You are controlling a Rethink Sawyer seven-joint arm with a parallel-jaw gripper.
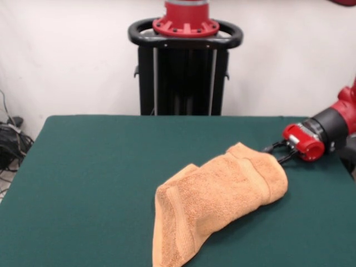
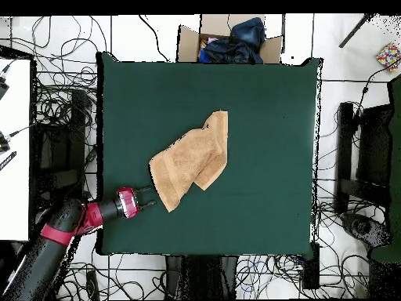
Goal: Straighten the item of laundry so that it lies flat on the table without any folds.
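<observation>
The item of laundry [image 1: 217,200] is an orange-tan towel lying folded over itself in a long crumpled slant on the green table [image 1: 100,167]. A woven band shows near its front end. From above, the towel [image 2: 192,161] sits left of the table's [image 2: 266,117] middle. My gripper [image 1: 276,151] comes in low from the right, fingers spread apart at the towel's far right corner, and touches or nearly touches the edge. Seen from overhead, the gripper [image 2: 150,199] is at the towel's lower left corner, open.
A cardboard box [image 2: 227,39] with dark clothes stands just past the table's top edge in the overhead view. Cables cover the floor around the table. The table's left edge runs close to my arm [image 2: 86,215].
</observation>
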